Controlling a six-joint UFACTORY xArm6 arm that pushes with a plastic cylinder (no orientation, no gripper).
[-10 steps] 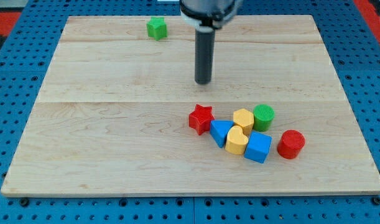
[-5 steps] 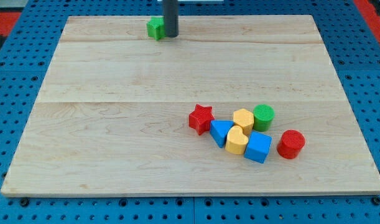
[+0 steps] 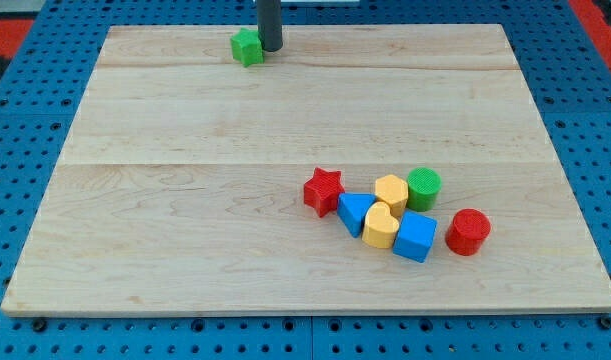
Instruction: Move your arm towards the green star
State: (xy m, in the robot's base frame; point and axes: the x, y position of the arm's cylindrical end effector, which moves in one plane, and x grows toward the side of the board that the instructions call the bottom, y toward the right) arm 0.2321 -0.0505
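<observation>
Lighting: bright, even, apparently overhead. Shadows: short, soft beneath blocks on my surface (image 3: 185,200). Glare: none harsh. Focus: sharp throughout; no visible blur or edge distortion.

dark rod upright, my tip (image 3: 270,48) down

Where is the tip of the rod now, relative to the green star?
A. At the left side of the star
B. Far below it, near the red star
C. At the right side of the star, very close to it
C: my tip stands just at the view's right of the green star, near the board's top edge.
</observation>
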